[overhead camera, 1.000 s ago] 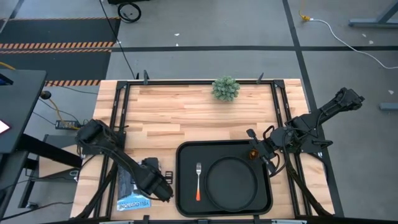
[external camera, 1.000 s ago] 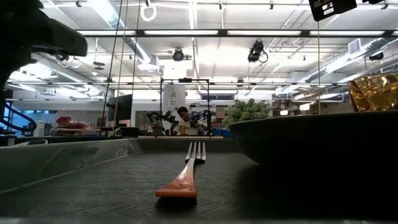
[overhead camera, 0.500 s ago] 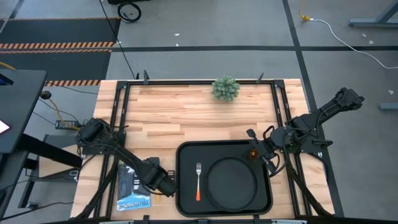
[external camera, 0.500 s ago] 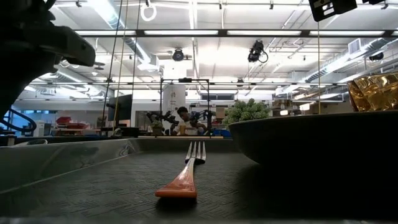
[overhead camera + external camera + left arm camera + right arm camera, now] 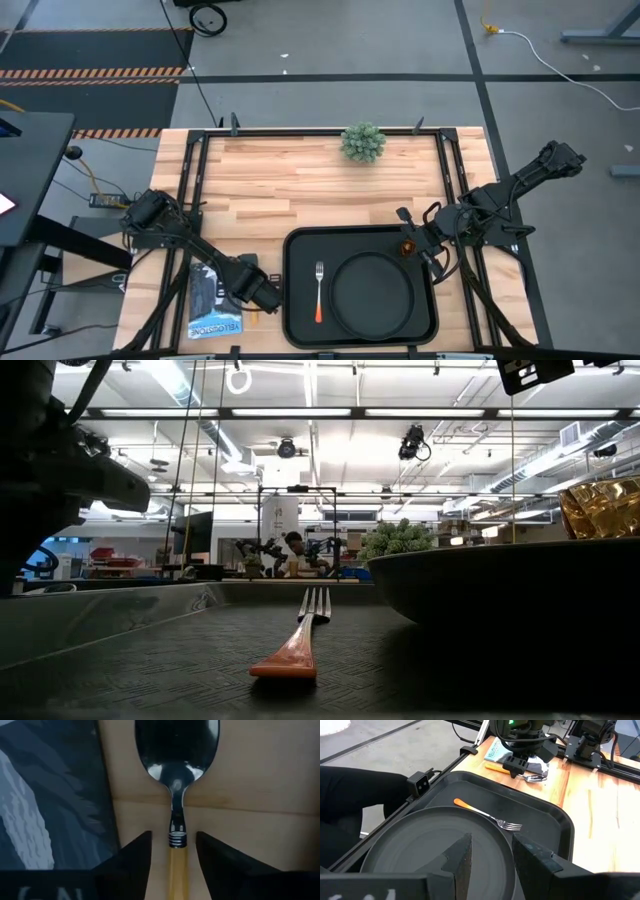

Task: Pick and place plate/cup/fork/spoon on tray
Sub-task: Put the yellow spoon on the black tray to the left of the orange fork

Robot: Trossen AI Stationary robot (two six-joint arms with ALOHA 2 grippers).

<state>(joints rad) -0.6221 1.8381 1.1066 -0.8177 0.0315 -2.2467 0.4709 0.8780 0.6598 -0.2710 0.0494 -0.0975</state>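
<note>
Wood table, lower left: left gripper (image 5: 172,851) open, fingers straddling spoon (image 5: 176,765) neck, empty. Centre on the handle, close low. Right gripper (image 5: 487,851) open, idle over tray (image 5: 296,250).

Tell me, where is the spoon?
The spoon lies on the wooden table, between the blue packet and the tray, on the left side, framed by the left gripper's open fingers.
</note>
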